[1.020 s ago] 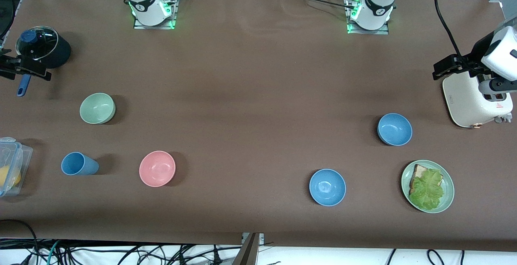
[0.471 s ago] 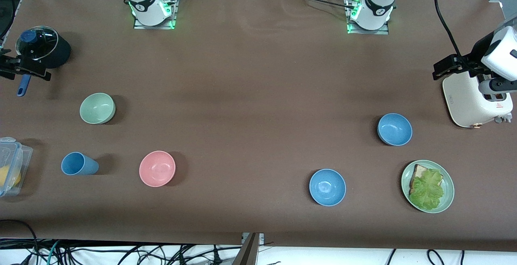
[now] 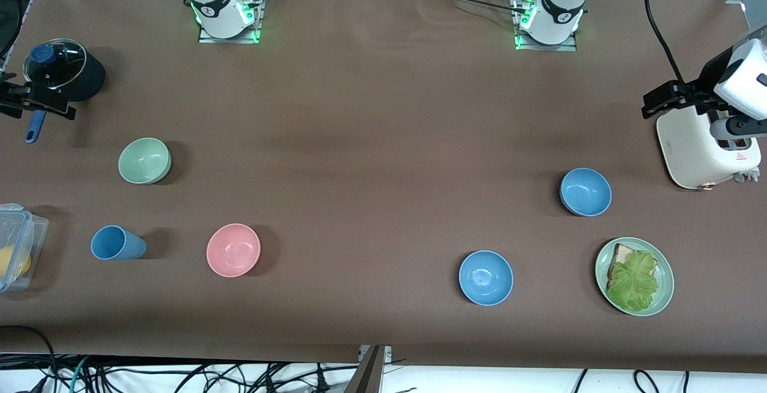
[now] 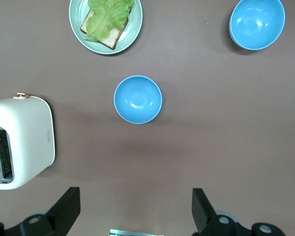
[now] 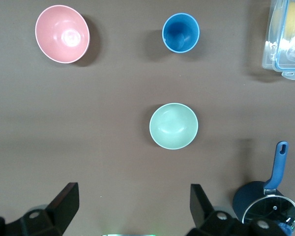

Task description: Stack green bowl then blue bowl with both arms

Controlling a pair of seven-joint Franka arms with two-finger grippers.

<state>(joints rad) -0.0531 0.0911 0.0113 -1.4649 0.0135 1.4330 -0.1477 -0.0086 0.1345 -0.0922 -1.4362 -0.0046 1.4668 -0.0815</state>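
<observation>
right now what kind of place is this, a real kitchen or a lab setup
Most likely a robot lab staged as a kitchen: two arms bolted to a brown-covered table, loose cables along its edge, and kitchen props such as a toaster and a lidded pot.

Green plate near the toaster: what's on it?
On the green plate lies a bread slice with a lettuce leaf covering most of it. Anything under the lettuce is hidden.

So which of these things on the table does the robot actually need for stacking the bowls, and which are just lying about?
Needed:
- green bowl
- blue bowl, or its twin blue bowl

Lying about:
- pink bowl
- blue cup
- plate of bread and lettuce
- toaster
- pot
- plastic box
</observation>
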